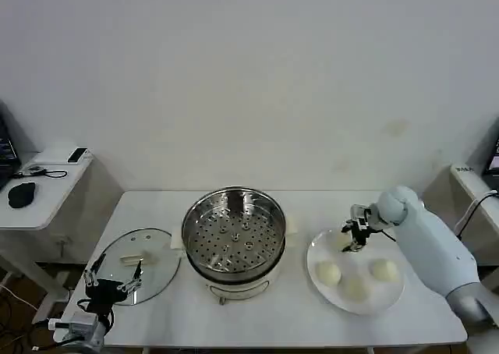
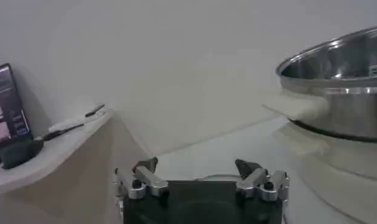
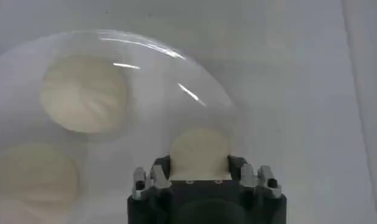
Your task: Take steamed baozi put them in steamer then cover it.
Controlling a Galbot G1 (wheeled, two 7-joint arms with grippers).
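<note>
The steamer (image 1: 234, 237) stands mid-table, its perforated tray bare; its steel wall (image 2: 340, 91) also shows in the left wrist view. The cover (image 1: 137, 263), a glass lid, lies flat to its left. On the white plate (image 1: 390, 292) to the right lie three steamed baozi (image 1: 329, 274) (image 1: 383, 270) (image 1: 355, 289). A further baozi (image 3: 199, 143) sits at the plate's far left part, with my right gripper (image 1: 355, 233) (image 3: 199, 159) shut on it, fingers pressed to both its sides. My left gripper (image 1: 113, 280) (image 2: 197, 164) hangs open and holds nothing, over the lid's near edge.
A white side table (image 1: 47, 182) with a mouse and small devices stands left of the work table, and a monitor (image 2: 9, 106) sits on it. A shelf edge (image 1: 472, 178) shows at the far right. Bare tabletop lies in front of the steamer.
</note>
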